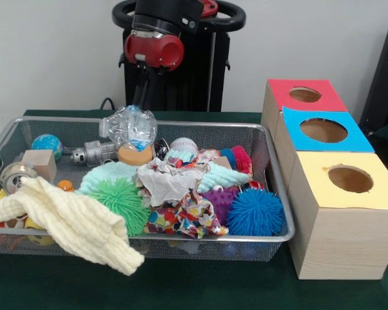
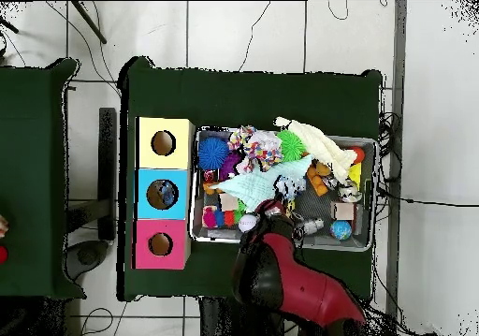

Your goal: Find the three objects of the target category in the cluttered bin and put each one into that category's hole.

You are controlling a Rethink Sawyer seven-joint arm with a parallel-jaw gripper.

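Observation:
The wire mesh bin (image 1: 181,237) is full of mixed clutter and also shows in the overhead view (image 2: 195,187). My gripper (image 1: 135,111) comes down over the bin's far side and is shut on a crinkly see-through plastic piece with blue marks (image 1: 129,127), held just above the clutter. In the overhead view the piece shows just beyond the arm's end. The blue-panelled hole (image 1: 323,130) is in the middle wooden box to the right of the bin, and also shows in the overhead view (image 2: 162,194). I make out no other such plastic piece in the bin.
A red-panelled box (image 1: 304,94) and a yellow-panelled box (image 1: 350,179) flank the blue one. The bin holds a green spiky ball (image 1: 119,200), a blue spiky ball (image 1: 255,212), a cream knitted cloth (image 1: 64,223), a silver can (image 1: 94,153) and a wooden block (image 1: 40,165).

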